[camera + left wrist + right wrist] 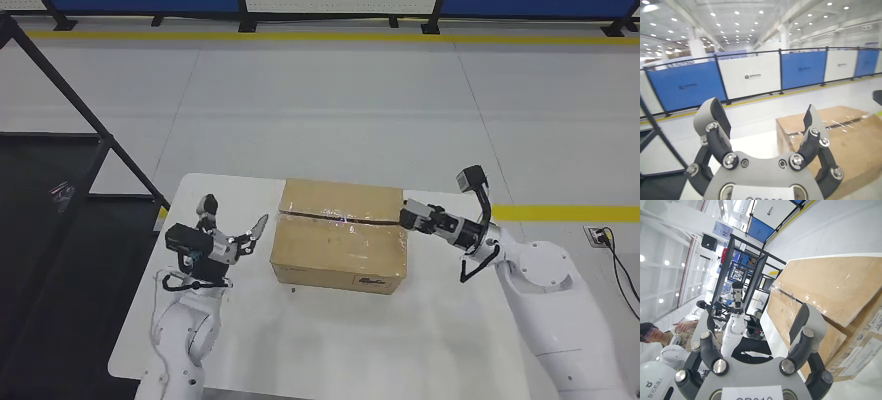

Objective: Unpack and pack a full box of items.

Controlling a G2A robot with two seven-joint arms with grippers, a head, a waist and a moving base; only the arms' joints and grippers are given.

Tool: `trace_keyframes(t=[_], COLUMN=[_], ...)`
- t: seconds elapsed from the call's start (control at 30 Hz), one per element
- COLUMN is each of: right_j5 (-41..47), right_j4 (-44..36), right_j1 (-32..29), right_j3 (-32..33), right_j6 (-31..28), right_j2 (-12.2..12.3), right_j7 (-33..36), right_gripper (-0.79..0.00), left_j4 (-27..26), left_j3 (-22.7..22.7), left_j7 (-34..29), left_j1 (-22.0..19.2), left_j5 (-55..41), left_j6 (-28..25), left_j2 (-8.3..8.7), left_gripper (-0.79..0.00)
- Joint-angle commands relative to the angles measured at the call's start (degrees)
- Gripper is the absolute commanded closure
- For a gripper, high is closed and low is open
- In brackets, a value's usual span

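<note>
A closed brown cardboard box sits in the middle of the white table, with clear tape along its top seam. My left gripper hovers just off the box's left end, open and holding nothing; its wrist view shows the spread fingers with the box beyond them. My right gripper is at the box's right end near the top edge. In its wrist view it is open, one pad close to the box's side, nothing held.
A black metal frame stands left of the table, over a dark floor mat. Yellow floor lines run behind. Bare table lies in front of the box, towards the near edge.
</note>
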Motion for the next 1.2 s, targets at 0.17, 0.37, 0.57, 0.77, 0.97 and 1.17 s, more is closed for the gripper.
trace_keyframes(t=[0.17, 0.37, 0.57, 0.77, 0.97, 1.17], right_j5=[0.7, 1.0, 7.1, 9.2, 10.3, 10.3], right_j4=[0.6, 0.4, 0.7, 1.9, 0.8, -0.8], right_j1=[-1.4, -1.7, -2.5, -3.9, -6.6, -8.4], right_j3=[1.7, 1.8, 3.5, 5.4, 7.4, 8.4], right_j6=[-1.1, -0.9, -2.6, -4.4, -5.2, -4.9], right_j2=[0.4, 0.3, 0.4, 0.9, 1.4, 1.7], right_j7=[-1.6, -2.4, -2.3, -1.1, -1.4, -2.3], right_gripper=[-0.785, -0.785, -0.785, -0.785, -0.785, -0.785], left_j4=[0.7, 0.1, 5.2, 12.4, 17.9, 22.7], left_j3=[1.6, 2.7, 7.9, 12.0, 15.0, 18.8], left_j7=[-4.7, -5.2, -6.2, -3.2, 0.3, 1.8], left_j1=[-2.0, -2.2, -7.9, -14.6, -19.0, -22.3], left_j5=[-0.8, 4.8, 14.6, 23.7, 27.4, 28.1], left_j6=[-4.9, -3.6, -4.1, -8.4, -9.2, -6.8], left_j2=[0.24, 0.56, 1.06, 1.95, 2.40, 2.06], left_gripper=[-0.785, -0.785, -0.785, -0.785, -0.785, -0.785])
